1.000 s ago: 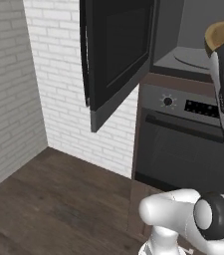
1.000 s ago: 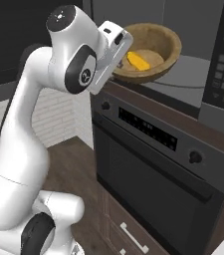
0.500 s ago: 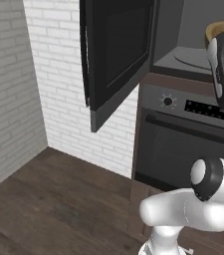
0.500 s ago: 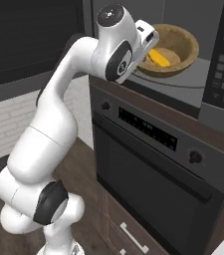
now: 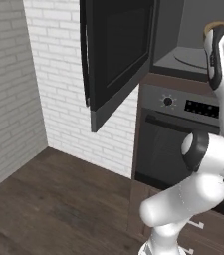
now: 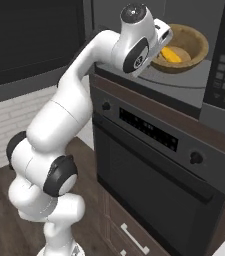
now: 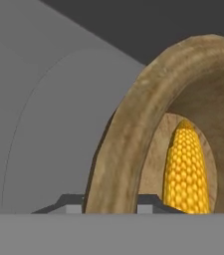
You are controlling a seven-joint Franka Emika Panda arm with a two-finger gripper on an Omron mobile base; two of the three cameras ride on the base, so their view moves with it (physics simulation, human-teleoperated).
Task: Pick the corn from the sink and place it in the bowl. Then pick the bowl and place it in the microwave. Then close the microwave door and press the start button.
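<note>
My pincer [image 7: 109,201] is clamped on the near rim of the bowl [image 6: 188,46], one finger each side. Bowl sits inside the microwave [image 6: 184,85], over the turntable; whether it rests there I cannot tell. Corn [image 7: 185,172] lies in the bowl. Microwave door [image 5: 116,50] hangs open at left.

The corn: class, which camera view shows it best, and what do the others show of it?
The hand view: the corn looms large inside the bowl, kernels distinct. The right base view shows it small and yellow in the bowl. In the left base view I cannot make it out.
</note>
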